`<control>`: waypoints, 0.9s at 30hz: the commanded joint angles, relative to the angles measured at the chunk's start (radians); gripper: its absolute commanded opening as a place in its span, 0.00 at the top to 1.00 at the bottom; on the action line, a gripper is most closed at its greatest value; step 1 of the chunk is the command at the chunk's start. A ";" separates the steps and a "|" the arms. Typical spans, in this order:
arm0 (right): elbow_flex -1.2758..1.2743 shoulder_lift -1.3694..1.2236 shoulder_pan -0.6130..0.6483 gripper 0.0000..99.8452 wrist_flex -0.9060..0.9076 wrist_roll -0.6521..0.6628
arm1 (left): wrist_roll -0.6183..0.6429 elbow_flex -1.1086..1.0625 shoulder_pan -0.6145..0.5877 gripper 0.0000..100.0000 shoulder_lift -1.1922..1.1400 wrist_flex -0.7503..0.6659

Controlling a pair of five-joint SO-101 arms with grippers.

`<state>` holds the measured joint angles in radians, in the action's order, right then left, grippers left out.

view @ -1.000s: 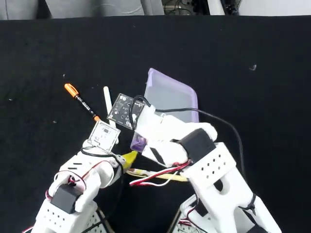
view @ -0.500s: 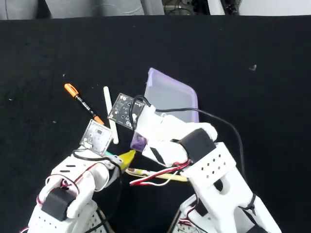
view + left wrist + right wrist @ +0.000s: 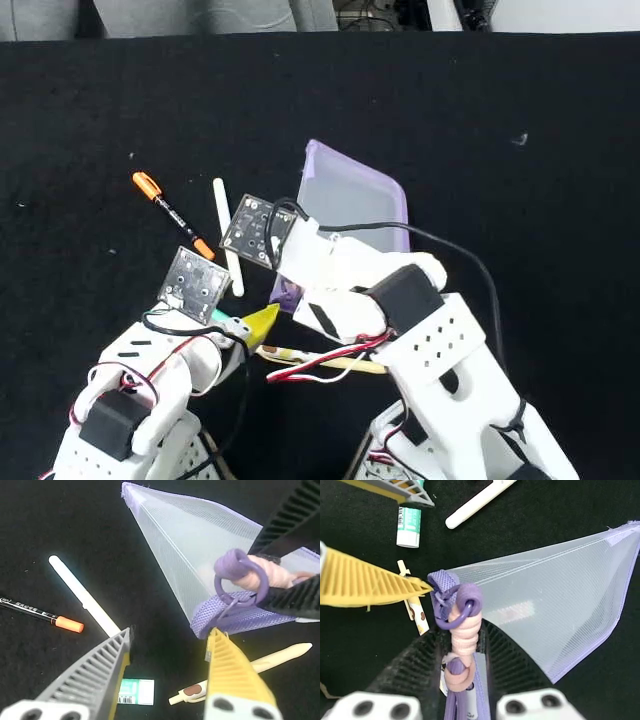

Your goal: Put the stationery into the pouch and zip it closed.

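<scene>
My right fingers (image 3: 415,670) are shut tight on the zip end of the pouch (image 3: 555,610), right where the purple ring (image 3: 462,607) and the pink curly cord (image 3: 462,640) hang. That end is lifted a little, and the rest of the pouch lies flat on the black counter (image 3: 520,100). My left fingers (image 3: 230,670) are partly open and hold nothing. They hang just beside the same zip corner of the pouch. The little green and white stick (image 3: 136,692) is the piece nearest to them. It lies on the counter close to the pouch's zip corner, partly under my grey finger. Its long side runs along the line from one of my fingers to the other, so I think I must turn my left wrist to pinch it across its thin sides. The cream pen (image 3: 250,667) lies just past the pouch's zip corner, partly under my yellow finger. The white pen (image 3: 82,596) lies beside the pouch, apart from it. The orange-capped pen (image 3: 40,616) lies farther out from the pouch than the white pen. My left arm is the nearer one for all four, since my right arm is busy with the pouch.
</scene>
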<state>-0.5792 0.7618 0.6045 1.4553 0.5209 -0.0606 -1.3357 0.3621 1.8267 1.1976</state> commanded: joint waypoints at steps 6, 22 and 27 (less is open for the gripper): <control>0.024 0.027 -0.018 0.99 -0.028 0.018 | 0.009 -0.004 -0.001 0.75 0.000 -0.103; 0.022 0.028 -0.018 0.99 -0.028 0.018 | 0.008 -0.222 0.010 0.78 -0.002 -0.376; 0.024 0.031 -0.021 0.99 -0.028 0.018 | 0.003 -0.262 0.085 0.93 -0.002 -0.407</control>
<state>-0.5792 0.7618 0.6045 1.4553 0.5301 -0.0591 -1.5996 0.3974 1.8251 0.8155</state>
